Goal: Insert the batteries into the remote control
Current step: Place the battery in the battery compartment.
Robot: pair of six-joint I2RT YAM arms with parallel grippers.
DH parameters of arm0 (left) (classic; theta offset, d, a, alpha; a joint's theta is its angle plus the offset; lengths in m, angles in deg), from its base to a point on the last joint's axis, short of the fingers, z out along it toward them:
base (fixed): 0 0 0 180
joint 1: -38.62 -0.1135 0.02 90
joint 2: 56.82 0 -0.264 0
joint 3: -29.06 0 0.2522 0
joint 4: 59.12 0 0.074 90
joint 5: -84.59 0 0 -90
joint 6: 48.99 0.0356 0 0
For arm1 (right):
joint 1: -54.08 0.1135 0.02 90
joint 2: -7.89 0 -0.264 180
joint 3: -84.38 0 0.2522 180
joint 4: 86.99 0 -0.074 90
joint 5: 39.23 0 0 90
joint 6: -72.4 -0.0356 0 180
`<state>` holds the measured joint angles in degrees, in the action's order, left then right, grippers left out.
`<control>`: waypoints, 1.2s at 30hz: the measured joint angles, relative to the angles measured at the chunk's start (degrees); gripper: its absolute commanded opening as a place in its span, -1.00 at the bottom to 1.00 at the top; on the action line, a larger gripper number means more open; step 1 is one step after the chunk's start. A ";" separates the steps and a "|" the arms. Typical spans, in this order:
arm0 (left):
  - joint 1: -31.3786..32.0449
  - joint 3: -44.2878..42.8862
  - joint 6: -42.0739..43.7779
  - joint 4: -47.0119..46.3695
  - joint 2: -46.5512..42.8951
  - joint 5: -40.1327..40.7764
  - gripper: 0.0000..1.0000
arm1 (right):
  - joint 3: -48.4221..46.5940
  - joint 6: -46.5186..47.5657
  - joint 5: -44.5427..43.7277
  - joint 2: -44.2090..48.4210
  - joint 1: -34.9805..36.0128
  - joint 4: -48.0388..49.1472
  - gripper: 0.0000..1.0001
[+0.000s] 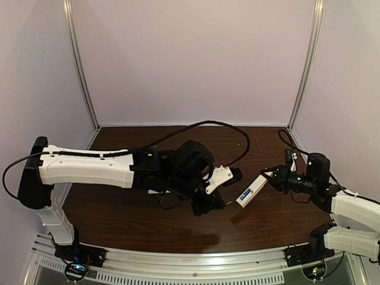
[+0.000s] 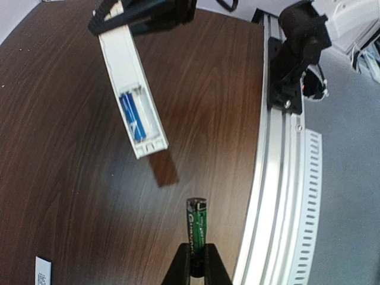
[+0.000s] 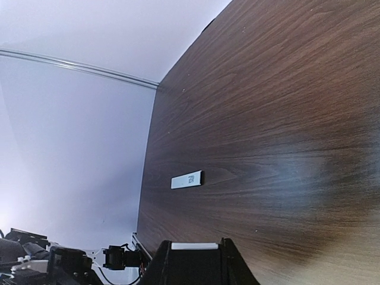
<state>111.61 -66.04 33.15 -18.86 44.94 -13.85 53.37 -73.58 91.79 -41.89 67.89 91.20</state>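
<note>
**Lining up the second cell with the empty slot**

The left end effector (image 2: 196, 264) is clamped on the lower end of a dark AAA battery (image 2: 197, 224), which stands up out of the fingers with its free end pointing towards the remote. The right end effector (image 3: 195, 256) is closed on one end of the white remote control (image 2: 127, 77) and holds it off the surface (image 2: 71, 178), tilted, with the open back facing the left wrist camera. One blue battery (image 2: 130, 116) already lies in the battery recess (image 2: 150, 119); the lane beside it looks empty. The cover strip (image 3: 187, 179) lies flat on the wood, partly hidden beneath the left arm in the top view.

The held cell and the recess are apart and not parallel, so the main job is probably to turn the left wrist until the battery's long axis matches the free lane. Which end is positive cannot be read here, so polarity needs checking against the slot's contacts. It would likely go best to lead with one end against a contact, then press the other end down. The remote is gripped only at its far end, so a hard push could pivot it; the right arm should brace firmly.
</note>
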 measured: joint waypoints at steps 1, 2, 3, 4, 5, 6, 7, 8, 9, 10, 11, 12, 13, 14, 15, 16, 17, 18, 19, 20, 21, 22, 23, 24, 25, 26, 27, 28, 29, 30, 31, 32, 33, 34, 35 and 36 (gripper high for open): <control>-0.22 -0.57 -1.73 -0.07 -1.09 -0.42 -1.00 | 0.15 -0.66 -0.90 -0.07 1.44 0.85 -1.00; -0.33 -1.18 -3.26 -0.17 -1.53 -0.83 -1.00 | 0.31 -1.27 -1.77 -0.20 2.89 1.97 -1.00; -0.57 -1.81 -4.63 -0.17 -1.55 -1.38 -1.00 | 0.42 -1.66 -2.78 -0.39 4.35 3.02 -1.00; -0.83 -2.19 -6.03 -0.22 -1.31 -1.86 -1.00 | 0.44 -2.25 -3.69 -0.70 5.75 4.00 -1.00; -1.09 -2.43 -7.17 -0.02 -0.94 -2.10 -1.00 | 0.44 -2.58 -4.50 -0.96 6.78 4.85 -1.00; -1.33 -2.56 -8.15 0.17 -0.52 -2.21 -1.00 | 0.48 -2.84 -5.33 -1.29 7.96 5.84 -1.00; -1.53 -2.80 -9.29 0.72 0.11 -2.19 -1.00 | 0.50 -3.04 -6.03 -1.66 8.94 6.82 -1.00; -1.68 -2.93 -10.01 0.98 0.59 -2.01 -1.00 | 0.55 -3.30 -6.80 -1.95 9.75 7.72 -1.00; -1.81 -3.39 -10.97 1.92 1.36 -1.66 -1.00 | 0.63 -3.69 -7.65 -2.38 10.84 9.01 -1.00; -1.81 -3.69 -11.56 2.34 1.86 -1.40 -1.00 | 0.68 -3.93 -8.33 -2.69 11.56 9.73 -1.00; -1.81 -4.20 -12.17 3.06 2.34 -1.03 -1.00 | 0.70 -4.15 -9.20 -3.04 12.44 10.43 -1.00; -1.81 -4.83 -12.63 3.82 2.78 -0.66 -1.00 | 0.70 -4.37 -10.10 -3.43 13.31 11.08 -1.00; -1.81 -5.53 -13.09 4.35 3.15 -0.44 -1.00 | 0.70 -4.66 -10.84 -3.98 14.16 11.85 -1.00; -1.81 -6.27 -13.38 4.85 3.48 -0.22 -1.00 | 0.70 -4.92 -11.63 -4.66 15.06 12.57 -1.00; -1.81 -6.86 -13.66 5.03 3.74 -0.07 -1.00 | 0.70 -5.22 -12.26 -5.29 15.78 13.11 -1.00; -1.81 -7.52 -13.86 5.16 4.04 0.09 -1.00 | 0.70 -5.53 -13.00 -5.90 16.48 13.68 -1.00; -1.81 -8.07 -13.99 5.16 4.33 0.20 -1.00 | 0.70 -5.79 -13.68 -6.56 17.11 14.16 -1.00; -1.81 -8.59 -14.16 5.20 4.70 0.37 -1.00 | 0.70 -5.95 -14.25 -6.97 17.59 14.51 -1.00; -1.81 -9.09 -14.25 5.27 5.09 0.50 -1.00 | 0.72 -6.16 -14.84 -7.41 18.12 14.93 -1.00; -1.81 -9.42 -14.36 5.27 5.49 0.63 -1.00 | 0.72 -6.29 -15.26 -7.58 18.45 15.26 -1.00; -1.81 -9.60 -14.43 5.31 5.88 0.74 -1.00 | 0.74 -6.47 -15.61 -7.74 18.75 15.65 -1.00; -1.81 -9.75 -14.47 5.44 6.29 0.79 -1.00 | 0.74 -6.73 -15.93 -7.82 19.02 16.09 -1.00; -1.81 -9.97 -14.58 5.64 6.73 0.81 -1.00 | 0.74 -7.02 -16.37 -7.85 19.23 16.41 -1.00; -1.81 -10.10 -14.60 5.84 7.19 0.92 -1.00 | 0.76 -7.21 -16.72 -7.87 19.41 16.76 -1.00; -1.81 -10.27 -14.62 6.12 7.69 1.07 -1.00 | 0.76 -7.30 -16.90 -7.89 19.50 17.03 -1.00; -1.81 -10.29 -14.62 6.29 8.11 1.25 -1.00 | 0.76 -7.41 -17.14 -7.91 19.61 17.29 -1.00; -1.81 -10.32 -14.62 6.60 8.55 1.46 -1.00 | 0.76 -7.45 -17.20 -7.96 19.69 17.55 -1.00; -1.81 -10.32 -14.64 6.86 8.90 1.79 -1.00 | 0.76 -7.48 -17.29 -8.04 19.78 17.81 -1.00; -1.81 -10.34 -14.64 7.17 9.22 2.08 -1.00 | 0.76 -7.50 -17.35 -8.15 19.89 18.03 -1.00; -1.81 -10.34 -14.69 7.50 9.46 2.32 -1.00 | 0.76 -7.52 -17.40 -8.22 20.00 18.18 -1.00; -1.84 -10.34 -14.80 7.89 9.60 2.51 -1.00 | 0.76 -7.54 -17.51 -8.26 20.09 18.32 -1.00; -1.95 -10.34 -14.86 8.20 9.60 2.69 -1.00 | 0.76 -7.56 -17.57 -8.28 20.20 18.47 -1.00; -1.97 -10.34 -14.95 8.26 9.60 2.80 -1.00 | 0.76 -7.58 -17.64 -8.28 20.26 18.58 -1.00; -2.03 -10.45 -15.04 8.28 9.60 2.95 -1.00 | 0.76 -7.58 -17.73 -8.31 20.35 18.71 -1.00; -2.08 -10.51 -15.06 8.26 9.60 2.99 -1.00 | 0.76 -7.58 -17.84 -8.33 20.41 18.75 -1.00; -2.12 -10.58 -15.06 8.28 9.60 3.02 -1.00 | 0.76 -7.58 -17.97 -8.33 20.46 18.78 -1.00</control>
<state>109.49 -76.62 18.09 -10.57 54.54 -10.84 54.13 -81.17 73.82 -50.21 88.34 109.97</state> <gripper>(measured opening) 0.055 0.236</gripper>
